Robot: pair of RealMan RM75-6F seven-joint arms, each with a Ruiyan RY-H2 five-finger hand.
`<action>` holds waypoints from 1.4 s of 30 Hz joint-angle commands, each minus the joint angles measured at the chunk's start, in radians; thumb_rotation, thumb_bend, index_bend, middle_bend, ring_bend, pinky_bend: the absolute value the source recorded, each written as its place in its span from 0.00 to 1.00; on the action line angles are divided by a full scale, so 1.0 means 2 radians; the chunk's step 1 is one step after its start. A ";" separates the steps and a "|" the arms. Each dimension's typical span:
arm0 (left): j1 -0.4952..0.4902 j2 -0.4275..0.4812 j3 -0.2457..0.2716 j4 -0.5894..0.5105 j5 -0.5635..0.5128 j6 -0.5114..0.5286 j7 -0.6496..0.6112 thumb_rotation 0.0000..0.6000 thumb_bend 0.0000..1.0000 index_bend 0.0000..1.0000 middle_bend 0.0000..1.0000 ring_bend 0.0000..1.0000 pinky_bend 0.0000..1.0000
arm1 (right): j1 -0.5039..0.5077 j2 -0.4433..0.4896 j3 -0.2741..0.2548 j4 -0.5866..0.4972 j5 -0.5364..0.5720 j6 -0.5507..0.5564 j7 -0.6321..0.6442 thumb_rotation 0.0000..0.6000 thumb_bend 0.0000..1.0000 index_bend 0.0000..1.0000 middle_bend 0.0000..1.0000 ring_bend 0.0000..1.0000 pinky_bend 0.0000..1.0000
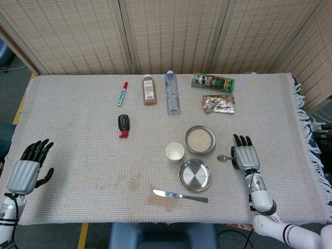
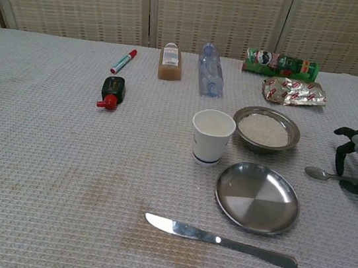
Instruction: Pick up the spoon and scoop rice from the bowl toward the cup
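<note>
While the right hand (image 1: 246,156) hangs over the handle of the spoon (image 2: 321,173), its dark fingers (image 2: 341,151) curve down around the handle, and I cannot tell if they are touching it or holding it. The spoon is small, shiny metal, lying flat on the counter (image 1: 78,129), and only its round end sticks out to the left of the hand. That hand is cut off by the edge in the chest view.

The counter has a pale, bumpy woven cloth on it with a brownish stain near the front. The round metal bowl (image 1: 200,140) is full of white rice (image 2: 264,129). Just beside it stands a white paper cup (image 1: 175,152). In front of both sits a shiny empty metal plate (image 2: 257,198), and nearer still lies a long butter knife (image 2: 220,240).

At the back lie a red and white marker (image 1: 122,93), a brown bottle (image 1: 149,90), a clear plastic bottle (image 1: 173,93), a green chip can (image 1: 213,82) and a crinkly foil packet (image 1: 218,104). A small black thing with a red tip (image 1: 123,125) is hard to make out.

Far off at the front corner, the left hand (image 1: 29,168) holds nothing, its fingers spread. It only shows in the head view.
</note>
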 commanded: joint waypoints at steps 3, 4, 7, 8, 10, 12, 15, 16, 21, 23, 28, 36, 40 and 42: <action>-0.003 0.005 0.005 0.000 0.006 -0.004 -0.003 1.00 0.40 0.00 0.00 0.00 0.10 | 0.005 0.008 0.000 -0.008 0.004 -0.005 -0.004 1.00 0.30 0.52 0.01 0.00 0.00; -0.003 0.006 0.005 0.000 0.006 -0.004 -0.004 1.00 0.40 0.00 0.00 0.00 0.10 | 0.005 0.010 -0.001 -0.009 0.003 -0.006 -0.003 1.00 0.30 0.51 0.01 0.00 0.00; -0.005 0.006 0.005 -0.001 0.005 -0.008 -0.005 1.00 0.40 0.00 0.00 0.00 0.10 | 0.006 0.014 -0.002 -0.012 0.006 -0.008 -0.003 1.00 0.30 0.51 0.01 0.00 0.00; -0.006 0.005 0.004 -0.001 0.003 -0.009 -0.005 1.00 0.40 0.00 0.00 0.00 0.10 | 0.007 0.015 -0.002 -0.013 0.009 -0.010 -0.004 1.00 0.30 0.51 0.01 0.00 0.00; -0.006 0.005 0.003 -0.001 0.001 -0.010 -0.006 1.00 0.40 0.00 0.00 0.00 0.10 | 0.007 0.016 -0.003 -0.015 0.013 -0.011 -0.007 1.00 0.30 0.51 0.01 0.00 0.00; -0.007 0.005 0.001 -0.005 0.000 -0.009 -0.005 1.00 0.40 0.00 0.00 0.00 0.10 | 0.009 0.017 -0.003 -0.016 0.019 -0.014 -0.009 1.00 0.30 0.51 0.01 0.00 0.00; -0.007 0.006 0.002 -0.008 -0.001 -0.011 -0.001 1.00 0.40 0.00 0.00 0.00 0.10 | 0.011 0.017 -0.003 -0.014 0.024 -0.018 -0.010 1.00 0.30 0.51 0.01 0.00 0.00; -0.007 0.006 0.003 -0.008 -0.001 -0.011 -0.002 1.00 0.40 0.00 0.00 0.00 0.10 | 0.012 0.017 -0.003 -0.014 0.025 -0.018 -0.011 1.00 0.30 0.52 0.01 0.00 0.00; -0.008 0.006 0.006 0.002 0.004 -0.012 -0.006 1.00 0.42 0.00 0.00 0.00 0.10 | 0.014 0.017 -0.004 -0.017 0.031 -0.015 -0.015 1.00 0.30 0.53 0.01 0.00 0.00; -0.009 0.006 0.007 0.003 0.006 -0.011 -0.010 1.00 0.43 0.00 0.00 0.00 0.10 | 0.015 0.017 -0.003 -0.021 0.035 -0.014 -0.017 1.00 0.30 0.53 0.01 0.00 0.00; -0.009 0.006 0.006 0.001 0.004 -0.011 -0.006 1.00 0.43 0.00 0.00 0.00 0.10 | 0.016 0.017 -0.005 -0.020 0.035 -0.013 -0.018 1.00 0.30 0.54 0.01 0.00 0.00; -0.009 0.006 0.006 0.004 0.005 -0.008 -0.007 1.00 0.43 0.00 0.00 0.00 0.10 | 0.018 0.013 -0.007 -0.022 0.039 -0.008 -0.023 1.00 0.31 0.55 0.02 0.00 0.00; -0.009 0.003 0.004 0.002 0.001 -0.008 -0.005 1.00 0.43 0.00 0.00 0.00 0.10 | 0.019 0.012 -0.009 -0.021 0.040 -0.008 -0.025 1.00 0.31 0.55 0.02 0.00 0.00; -0.010 0.004 0.003 0.003 0.000 -0.010 -0.005 1.00 0.43 0.00 0.00 0.00 0.10 | 0.020 0.011 -0.010 -0.019 0.042 -0.008 -0.025 1.00 0.31 0.54 0.02 0.00 0.00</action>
